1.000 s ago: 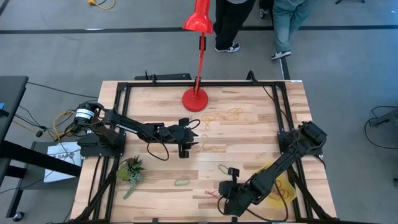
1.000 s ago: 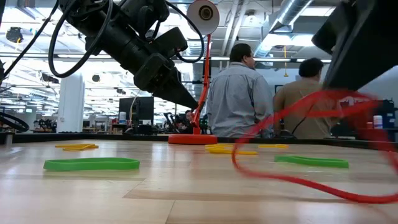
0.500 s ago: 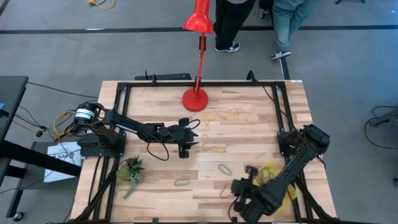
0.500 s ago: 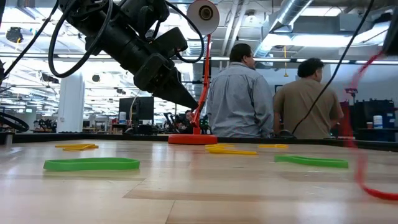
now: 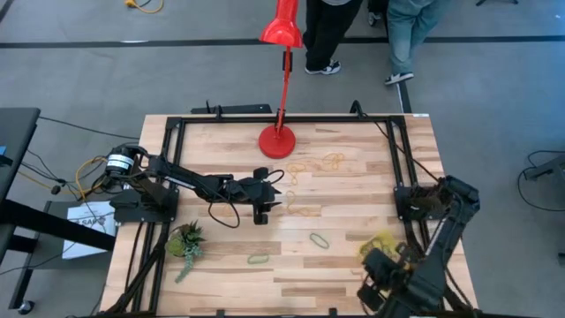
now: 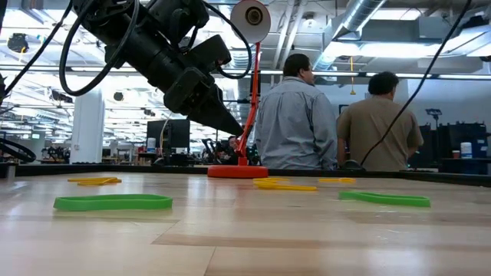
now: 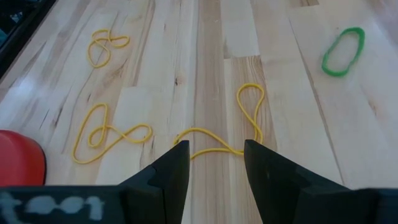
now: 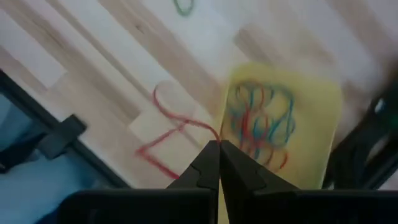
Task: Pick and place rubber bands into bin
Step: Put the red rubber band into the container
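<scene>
- The right claw (image 8: 219,163) has its fingers pressed together, pinching a thin red rubber band (image 8: 177,127) at their tips; the loop hangs loose below them.
- In the high view the right claw (image 5: 381,281) sits at the lower right of the frame, over the bench's near right corner.
- In the right wrist view the bin (image 8: 320,118), yellow and translucent, lies under and just past the closed tips, with a tangle of red, blue and green bands (image 8: 261,121) inside it.
- In the high view the bin (image 5: 381,243) shows only as a yellow patch, partly covered by the right arm.
- The left claw (image 7: 214,163) stands part open and holds nothing; it hovers over a long yellow band (image 7: 239,127) lying on the bench (image 7: 273,81).
- In the high view the left claw (image 5: 272,196) is left of centre in the frame.
- More yellow bands (image 7: 106,132) lie scattered beyond it, and a green band (image 7: 342,51) sits at the upper right of the left wrist view.
- Two green bands (image 5: 319,239) lie on the wood at lower centre of the high view.
- A red lamp base (image 5: 277,141) stands at the bench's far edge, upper centre.
- A small green plant (image 5: 186,242) lies at the lower left.
- Two people (image 6: 294,123) stand behind the bench, backs turned, in the low view.
</scene>
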### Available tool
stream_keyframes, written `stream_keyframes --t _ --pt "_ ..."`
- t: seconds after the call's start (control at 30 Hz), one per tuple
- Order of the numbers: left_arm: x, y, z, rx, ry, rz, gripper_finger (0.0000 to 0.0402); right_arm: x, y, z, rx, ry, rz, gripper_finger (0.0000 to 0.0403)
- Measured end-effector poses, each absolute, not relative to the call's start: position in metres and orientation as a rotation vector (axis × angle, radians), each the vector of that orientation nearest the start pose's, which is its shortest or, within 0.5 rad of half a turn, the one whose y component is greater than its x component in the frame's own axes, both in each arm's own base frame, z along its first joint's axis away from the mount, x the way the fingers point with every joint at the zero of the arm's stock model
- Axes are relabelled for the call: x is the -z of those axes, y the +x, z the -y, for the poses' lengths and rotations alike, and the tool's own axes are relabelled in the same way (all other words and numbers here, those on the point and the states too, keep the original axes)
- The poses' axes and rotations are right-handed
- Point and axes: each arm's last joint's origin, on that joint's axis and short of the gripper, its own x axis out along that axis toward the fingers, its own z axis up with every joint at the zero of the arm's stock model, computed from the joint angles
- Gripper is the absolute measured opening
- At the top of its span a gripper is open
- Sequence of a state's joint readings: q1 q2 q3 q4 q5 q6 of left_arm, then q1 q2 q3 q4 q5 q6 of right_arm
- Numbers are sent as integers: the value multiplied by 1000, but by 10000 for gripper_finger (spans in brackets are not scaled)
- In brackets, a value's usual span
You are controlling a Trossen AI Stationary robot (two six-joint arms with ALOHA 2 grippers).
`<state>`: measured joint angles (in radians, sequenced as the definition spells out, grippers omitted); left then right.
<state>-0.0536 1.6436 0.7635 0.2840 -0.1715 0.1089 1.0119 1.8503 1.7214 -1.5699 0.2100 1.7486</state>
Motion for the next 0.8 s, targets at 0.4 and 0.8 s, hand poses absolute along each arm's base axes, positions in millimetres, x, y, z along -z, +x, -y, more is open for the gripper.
stream_keyframes --t 0.4,0.8 --pt "-161 321 12 -81 173 -607 144 -261 122 -277 988 539 -1458 0" --pt "-161 321 12 -81 174 -608 144 -217 127 -246 1191 416 -1373 0"
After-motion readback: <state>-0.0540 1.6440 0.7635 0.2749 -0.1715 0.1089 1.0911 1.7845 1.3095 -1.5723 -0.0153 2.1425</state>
